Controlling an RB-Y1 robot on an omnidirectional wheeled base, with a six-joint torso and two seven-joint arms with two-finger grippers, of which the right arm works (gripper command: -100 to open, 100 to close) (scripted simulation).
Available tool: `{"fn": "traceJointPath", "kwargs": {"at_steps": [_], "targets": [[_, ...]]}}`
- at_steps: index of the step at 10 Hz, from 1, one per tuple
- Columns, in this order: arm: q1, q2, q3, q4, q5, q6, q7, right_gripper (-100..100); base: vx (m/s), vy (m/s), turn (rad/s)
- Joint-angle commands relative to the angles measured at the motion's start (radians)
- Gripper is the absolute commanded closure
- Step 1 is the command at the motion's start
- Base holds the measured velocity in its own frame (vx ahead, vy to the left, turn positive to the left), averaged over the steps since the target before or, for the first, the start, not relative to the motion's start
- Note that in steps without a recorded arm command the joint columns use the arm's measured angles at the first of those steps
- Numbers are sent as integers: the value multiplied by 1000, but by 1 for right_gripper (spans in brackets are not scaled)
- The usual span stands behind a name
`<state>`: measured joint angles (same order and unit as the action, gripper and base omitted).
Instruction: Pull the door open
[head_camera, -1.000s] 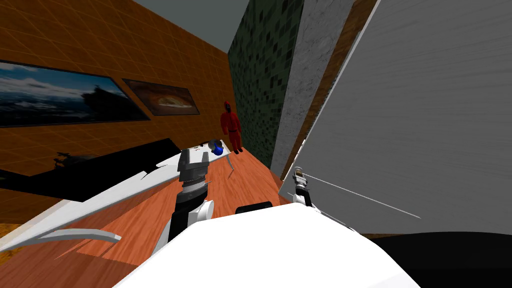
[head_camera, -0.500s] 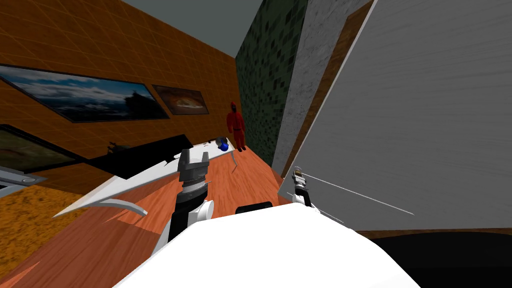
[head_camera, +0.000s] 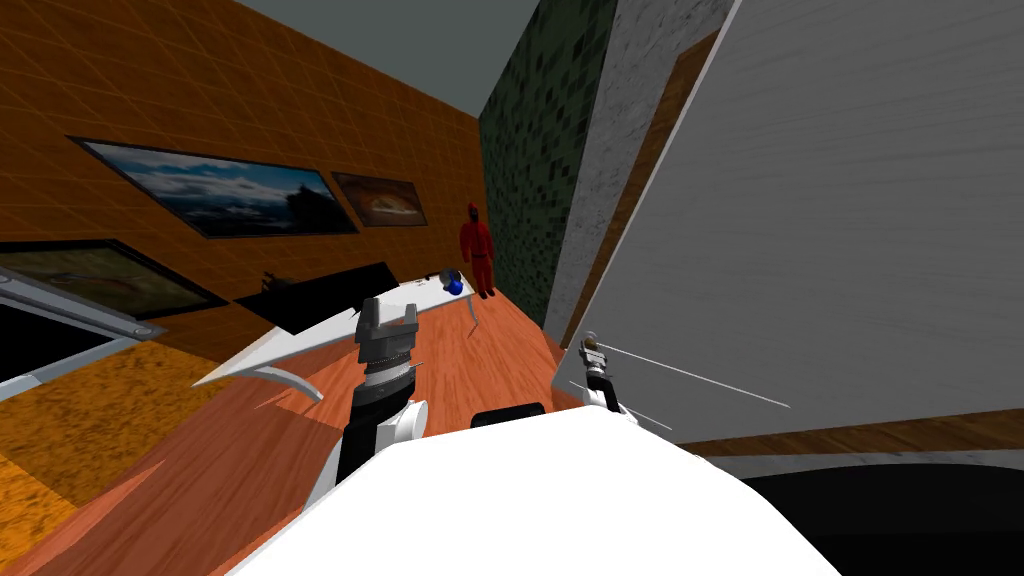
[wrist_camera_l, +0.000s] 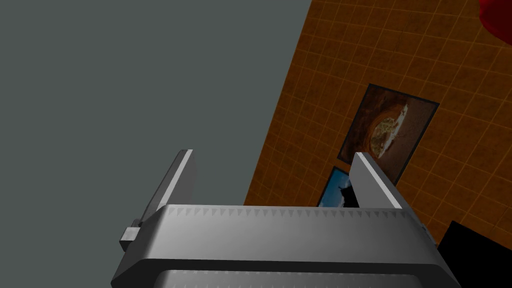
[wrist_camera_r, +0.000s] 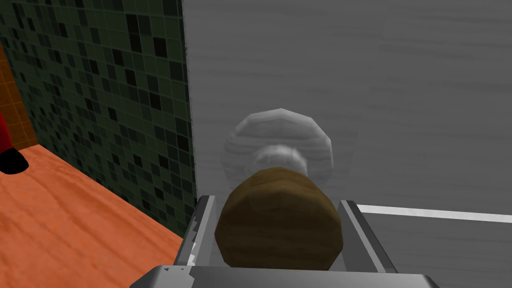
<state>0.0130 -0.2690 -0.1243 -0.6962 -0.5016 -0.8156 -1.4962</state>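
Observation:
The grey door (head_camera: 820, 250) stands ajar on my right, its free edge towards me. My right gripper (head_camera: 592, 350) is at that edge, shut on the door's round brown knob (wrist_camera_r: 280, 220). In the right wrist view both fingers (wrist_camera_r: 202, 220) press the knob's sides, and a grey round rosette (wrist_camera_r: 277, 135) sits behind it on the door face (wrist_camera_r: 350, 75). My left gripper (head_camera: 388, 312) is raised in front of my chest, away from the door. Its fingers (wrist_camera_l: 370, 177) stand open with nothing between them.
A brown door frame (head_camera: 640, 190) and a green tiled wall (head_camera: 530, 150) lie beyond the door's edge. To the left stands a white table (head_camera: 330, 335) bearing a blue object (head_camera: 455, 285) and a black block (head_camera: 320, 295). A red figure (head_camera: 478, 248) stands at the far end of the wooden floor (head_camera: 470, 350).
The whole head view has swung: the table, pictures and red figure slid right, so I have turned. The door's edge stands steeper. My right gripper stays on the knob.

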Motion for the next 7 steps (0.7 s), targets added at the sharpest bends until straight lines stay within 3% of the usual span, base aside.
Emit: {"fn": "traceJointPath", "kwargs": {"at_steps": [1,4,7], "targets": [[7,-2,24,-7,15,-2,-16,100,-258,-5,81],[10,-4,38,-16,24,-1,-23,100,-194,32,33],[20,-11,77,-28,47,-2,-49,100,-194,-18,60]]}}
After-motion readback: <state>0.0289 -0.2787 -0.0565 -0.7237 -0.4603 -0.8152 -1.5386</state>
